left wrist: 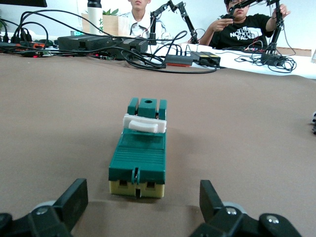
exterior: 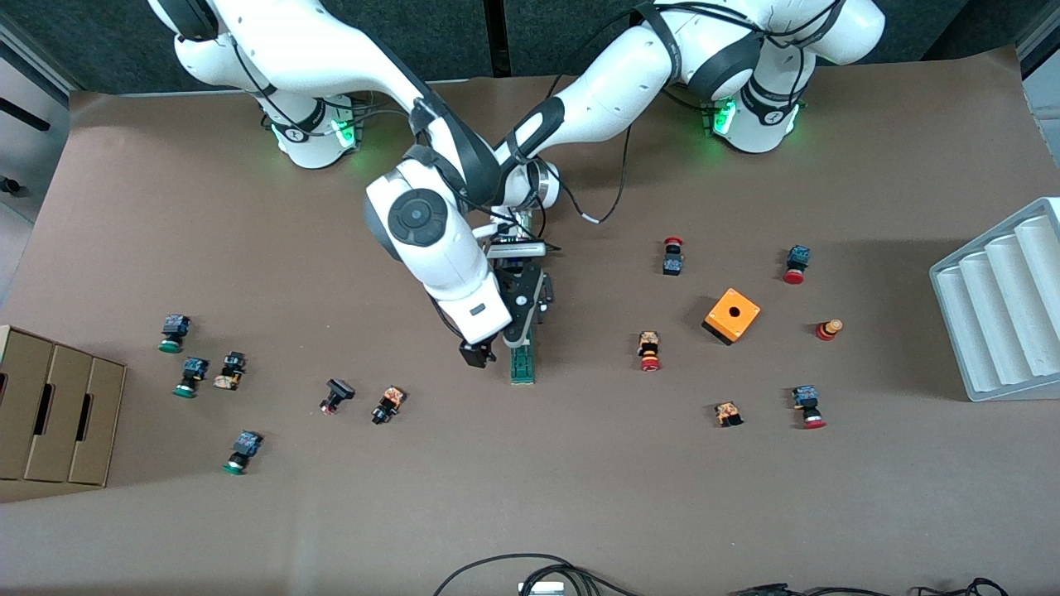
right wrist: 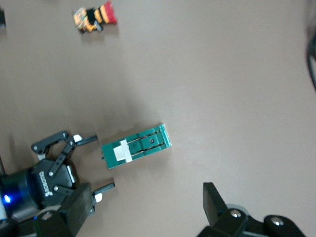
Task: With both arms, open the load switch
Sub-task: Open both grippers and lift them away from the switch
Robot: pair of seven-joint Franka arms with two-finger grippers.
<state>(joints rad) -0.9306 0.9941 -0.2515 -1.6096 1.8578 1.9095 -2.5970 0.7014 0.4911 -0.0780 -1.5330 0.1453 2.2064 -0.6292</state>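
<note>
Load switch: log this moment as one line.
load switch: flat on table, unheld | left gripper: open, at its end | right gripper: open, above it

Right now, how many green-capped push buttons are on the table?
3, all toward the right arm's end, by the cardboard box: the farthest button, the middle button and the nearest button, ordered by distance from the front camera. Others may be hidden.
</note>
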